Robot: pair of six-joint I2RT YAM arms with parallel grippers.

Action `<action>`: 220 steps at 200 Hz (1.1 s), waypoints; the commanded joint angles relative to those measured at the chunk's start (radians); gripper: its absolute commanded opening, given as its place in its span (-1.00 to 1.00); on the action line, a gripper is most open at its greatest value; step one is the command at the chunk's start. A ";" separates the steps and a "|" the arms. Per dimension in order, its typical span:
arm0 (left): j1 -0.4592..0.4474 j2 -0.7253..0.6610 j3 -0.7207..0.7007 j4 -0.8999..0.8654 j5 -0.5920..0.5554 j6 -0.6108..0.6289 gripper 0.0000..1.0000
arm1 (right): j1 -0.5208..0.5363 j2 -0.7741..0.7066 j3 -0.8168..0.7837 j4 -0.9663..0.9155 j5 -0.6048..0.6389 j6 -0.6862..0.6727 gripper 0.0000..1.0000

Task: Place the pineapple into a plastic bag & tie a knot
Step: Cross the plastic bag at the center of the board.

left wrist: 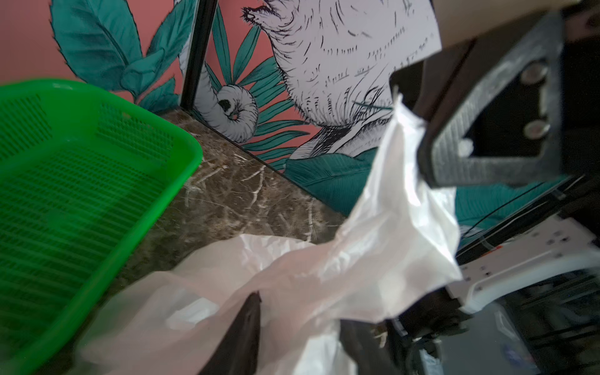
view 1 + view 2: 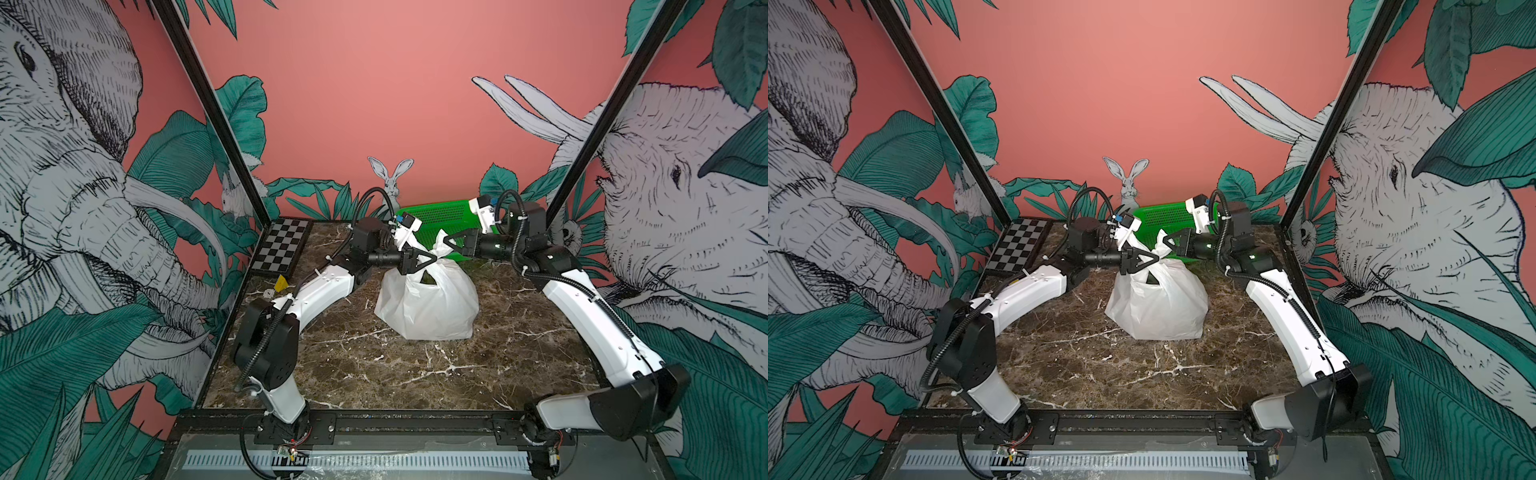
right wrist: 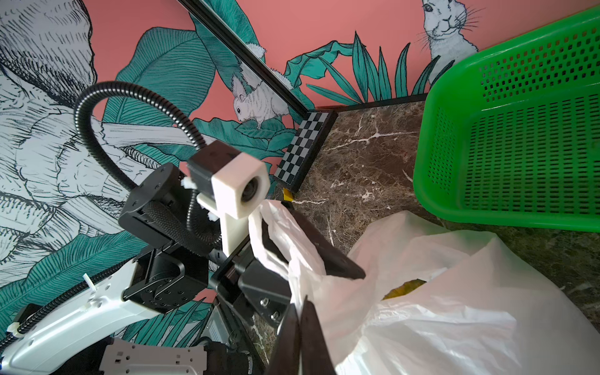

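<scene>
A loop of plastic bag (image 2: 428,307) is pinched by right claw (image 2: 447,241); film may be torn if pulled too hard.

I see the plastic bag (image 2: 432,307) as thin, crinkled, semi-translucent white film with a soft sheen. The green basket (image 3: 506,162) is glossy perforated plastic; the bench (image 2: 415,374) looks like polished, veined brown marble.

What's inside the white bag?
Through a gap at the top of the bag, only a yellowish patch shows. The white plastic covers everything else, so what it is can't be told.
</scene>
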 commanded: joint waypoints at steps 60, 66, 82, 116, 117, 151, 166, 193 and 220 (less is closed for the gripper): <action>0.002 -0.080 0.041 -0.049 -0.148 -0.042 -1.00 | 0.001 -0.033 -0.009 0.029 -0.064 -0.027 -1.00; 0.001 -0.094 0.035 -0.049 -0.186 -0.053 -1.00 | 0.006 -0.046 -0.025 0.029 -0.068 -0.028 -1.00; 0.001 -0.124 0.024 -0.049 -0.263 -0.081 -1.00 | 0.032 -0.077 -0.071 0.010 -0.076 -0.050 -1.00; -0.011 -0.153 0.020 -0.073 -0.347 -0.087 -1.00 | 0.148 -0.087 -0.175 -0.071 -0.024 -0.131 -1.00; -0.012 -0.154 0.020 -0.074 -0.347 -0.086 -1.00 | 0.150 -0.087 -0.179 -0.070 -0.023 -0.132 -1.00; -0.025 -0.174 -0.003 -0.086 -0.366 -0.068 -1.00 | 0.183 -0.078 -0.295 0.054 0.021 -0.066 -1.00; -0.031 -0.184 -0.014 -0.087 -0.373 -0.057 -1.00 | 0.184 -0.059 -0.297 0.051 0.031 -0.075 -1.00; -0.038 -0.196 -0.037 -0.076 -0.393 -0.028 -1.00 | 0.182 -0.057 -0.274 -0.020 0.049 -0.119 -0.31; -0.043 -0.203 -0.052 -0.072 -0.385 0.013 -1.00 | 0.149 -0.132 -0.271 -0.046 0.068 -0.111 0.12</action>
